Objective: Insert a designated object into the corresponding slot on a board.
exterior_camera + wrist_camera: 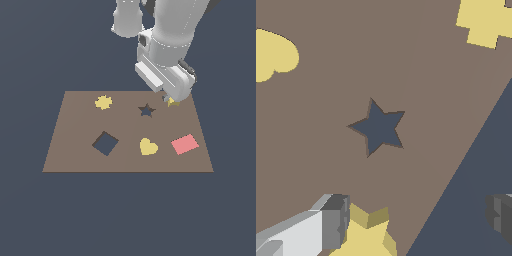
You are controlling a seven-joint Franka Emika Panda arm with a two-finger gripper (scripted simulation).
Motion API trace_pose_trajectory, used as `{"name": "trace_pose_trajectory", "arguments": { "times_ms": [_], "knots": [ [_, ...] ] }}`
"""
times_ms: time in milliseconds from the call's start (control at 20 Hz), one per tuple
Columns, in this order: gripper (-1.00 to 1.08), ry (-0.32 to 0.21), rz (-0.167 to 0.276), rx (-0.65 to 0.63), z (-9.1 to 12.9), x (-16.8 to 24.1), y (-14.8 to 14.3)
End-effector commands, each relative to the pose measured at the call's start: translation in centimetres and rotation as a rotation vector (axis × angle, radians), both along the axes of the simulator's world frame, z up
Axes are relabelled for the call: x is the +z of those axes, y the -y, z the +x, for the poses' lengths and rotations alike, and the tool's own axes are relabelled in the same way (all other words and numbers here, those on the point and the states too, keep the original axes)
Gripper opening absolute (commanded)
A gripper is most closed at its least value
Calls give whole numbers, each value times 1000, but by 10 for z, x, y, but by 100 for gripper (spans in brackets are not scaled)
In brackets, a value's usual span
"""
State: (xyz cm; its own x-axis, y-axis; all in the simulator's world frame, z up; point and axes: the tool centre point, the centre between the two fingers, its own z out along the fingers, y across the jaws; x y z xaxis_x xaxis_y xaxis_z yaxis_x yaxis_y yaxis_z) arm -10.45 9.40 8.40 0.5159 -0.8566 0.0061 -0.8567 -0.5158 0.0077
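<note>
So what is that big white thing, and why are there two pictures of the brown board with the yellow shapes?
The big white thing is a robot arm. At its end sits a gripper, a pincer with two fingers. One picture is taken from off the arm and shows everything. The other comes from a camera on the arm's wrist, looking down close. The flat brown board has a star-shaped hole and a square hole. On it lie a yellow heart, a yellow burst shape and a pink square. The little yellow star block sits between the fingers, which stand wide apart, so it isn't squeezed yet. It belongs in the star-shaped hole.
</note>
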Motion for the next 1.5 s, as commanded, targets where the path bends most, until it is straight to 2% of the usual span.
{"name": "trace_pose_trajectory", "arguments": {
  "times_ms": [0,400,750,1450],
  "knots": [
    [100,1,1,-74,-3,-6,-11],
    [100,3,5,-258,-6,-21,-41],
    [100,5,7,-364,-4,-30,-59],
    [100,5,8,-417,-1,-35,-67]
  ]
}}
